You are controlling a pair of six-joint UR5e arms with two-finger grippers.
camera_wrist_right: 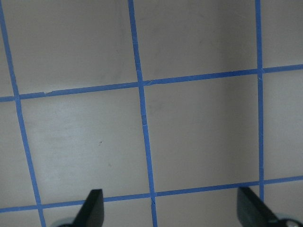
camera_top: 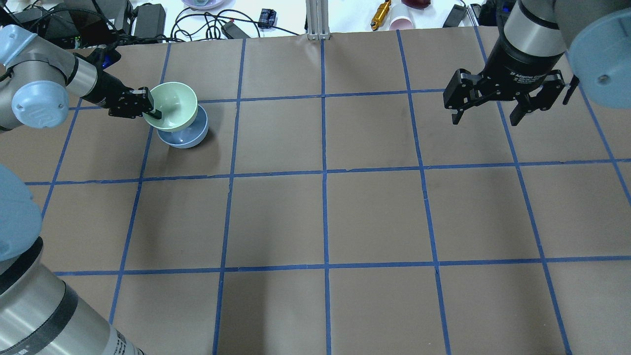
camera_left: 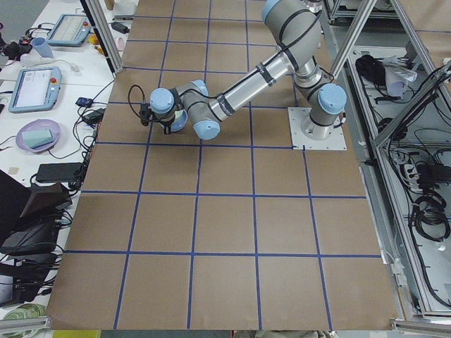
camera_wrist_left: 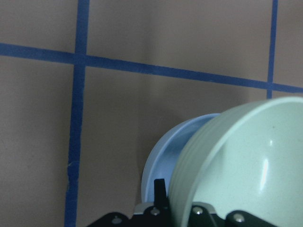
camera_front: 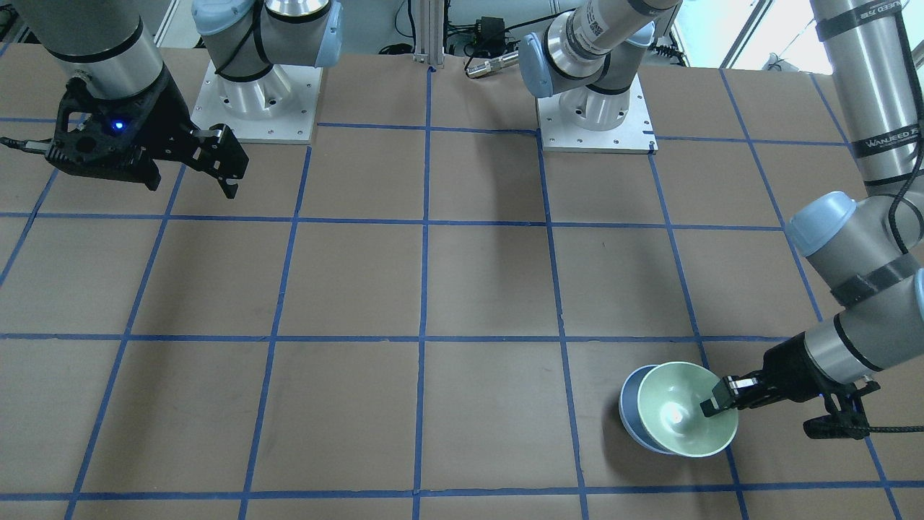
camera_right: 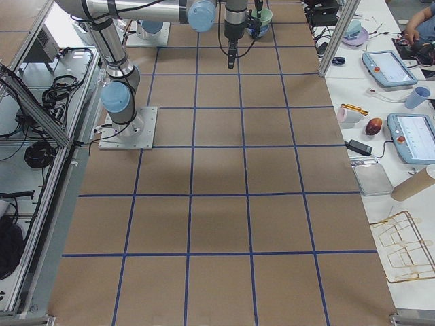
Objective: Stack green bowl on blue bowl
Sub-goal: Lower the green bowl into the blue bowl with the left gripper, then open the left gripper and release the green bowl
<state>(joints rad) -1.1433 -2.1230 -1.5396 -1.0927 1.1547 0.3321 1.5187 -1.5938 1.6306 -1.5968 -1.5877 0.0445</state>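
Observation:
My left gripper (camera_top: 151, 109) is shut on the rim of the green bowl (camera_top: 171, 106), one finger inside it and one outside. It holds the bowl tilted, over and partly overlapping the blue bowl (camera_top: 186, 136), which sits on the table. In the front-facing view the green bowl (camera_front: 682, 412) covers most of the blue bowl (camera_front: 629, 404), with the left gripper (camera_front: 716, 401) at its rim. The left wrist view shows the green bowl (camera_wrist_left: 246, 165) in front of the blue bowl (camera_wrist_left: 165, 161). My right gripper (camera_top: 485, 118) hangs open and empty above the table, far from the bowls.
The brown table (camera_top: 325, 212) carries a grid of blue tape lines. Cables, a cup and small items lie beyond its far edge (camera_top: 394, 15). The arm bases (camera_front: 256, 94) stand at the robot's side of the table.

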